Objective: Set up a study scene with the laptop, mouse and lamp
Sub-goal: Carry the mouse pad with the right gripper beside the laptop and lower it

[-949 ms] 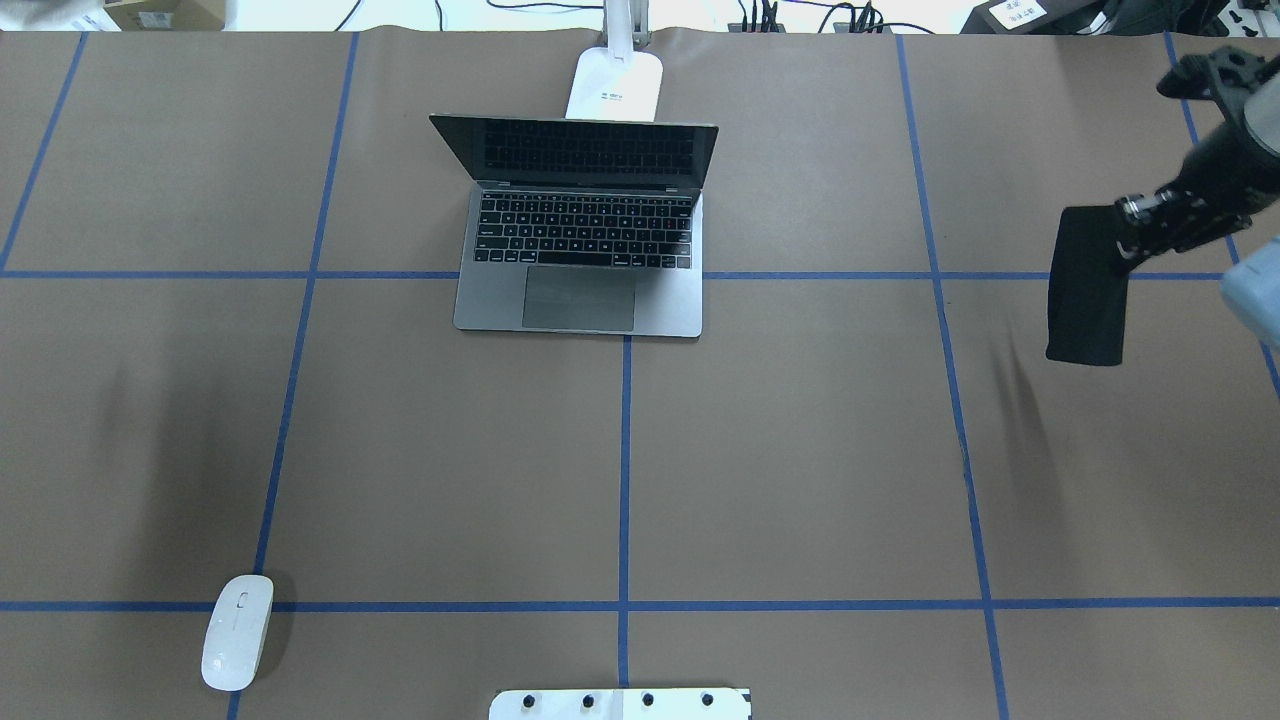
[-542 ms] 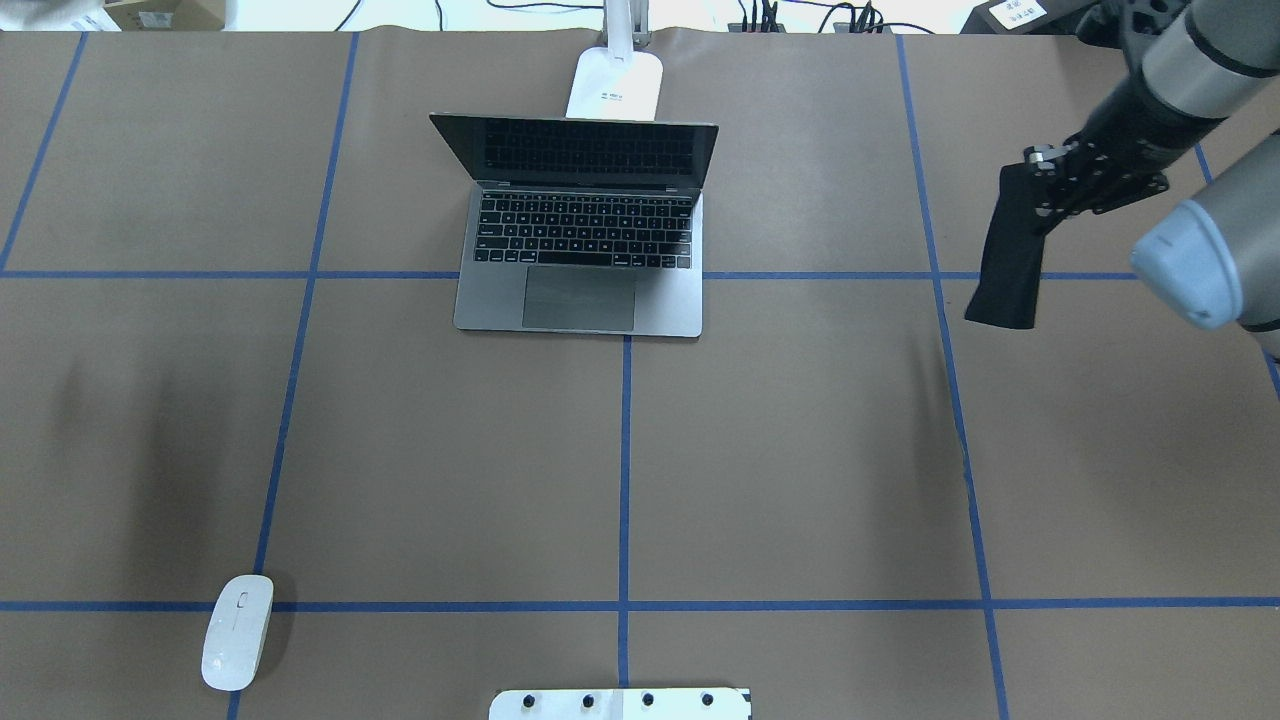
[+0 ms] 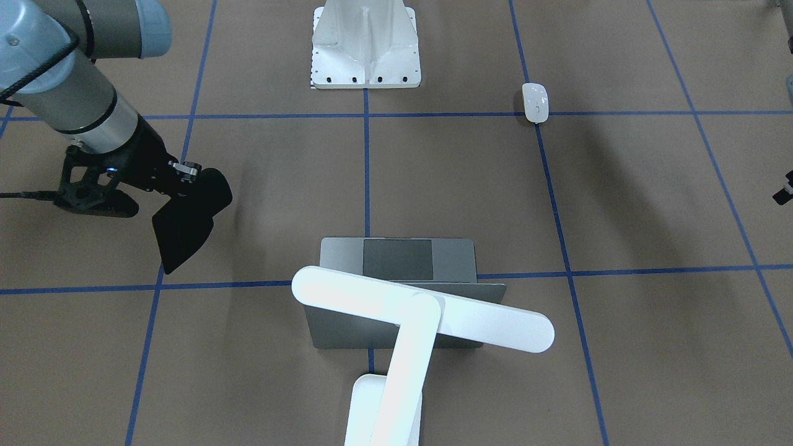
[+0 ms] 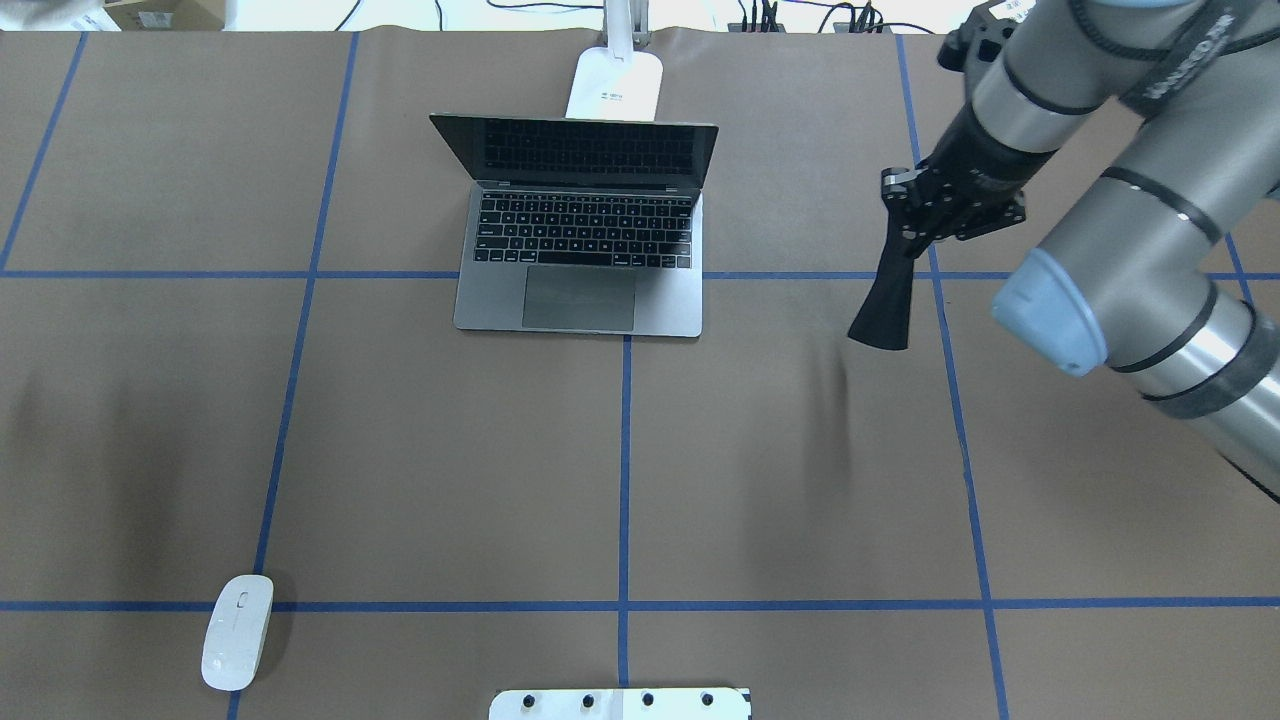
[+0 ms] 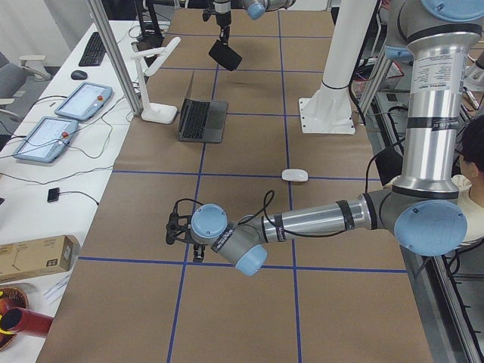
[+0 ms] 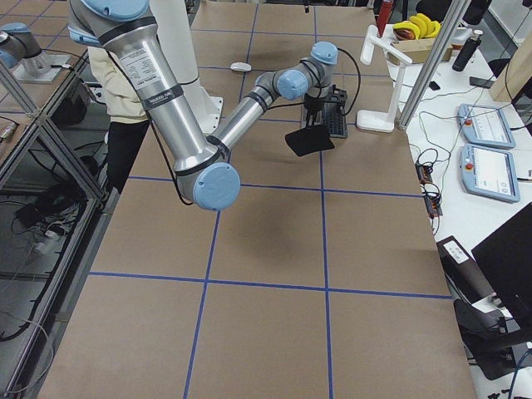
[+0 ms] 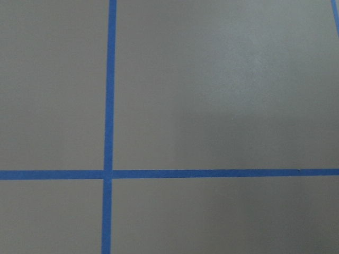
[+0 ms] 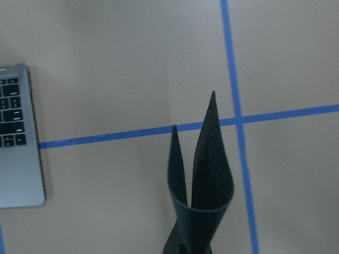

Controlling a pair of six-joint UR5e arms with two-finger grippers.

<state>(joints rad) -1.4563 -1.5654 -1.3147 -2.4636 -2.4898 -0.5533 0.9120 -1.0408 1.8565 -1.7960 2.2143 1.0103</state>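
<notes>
Lamp, cut off: in the overhead view we see only the base of the lamp (image 4: pixel 615 85) and the foot of its arm. The head is out of that view past the top edge.
Laptop, hidden part: in the front-facing view the lamp's long head lies across the laptop (image 4: pixel 580 250). The raised lid covers the screen and keys, and only the trackpad, the palm rest and the back of the lid show.
Left pincer: we see the left pincer (image 5: pixel 178 227) properly only from the side, well above the counter (image 4: pixel 800 480) at the robot's left end. Its wrist camera shows only brown paper and blue tape lines (image 7: pixel 108 127), with no fingers. We cannot tell if it is spread or pressed together.
Right pincer: the right pincer (image 4: pixel 903 232) is pinching the top edge of a black mouse pad (image 4: pixel 885 310). The pad hangs down from it and is bent into a fold. In the wrist view the frame cuts the lower part of the pad.
Laptop, place: it stands open in the middle of the far side, on the robot's left of the right pincer, and does not touch the pad.
Lamp, place: just behind the laptop, at the far edge.
Mouse: the mouse (image 4: pixel 237 631) lies at the near left, beside a crossing of tape lines, well apart from the right pincer and the laptop.
</notes>
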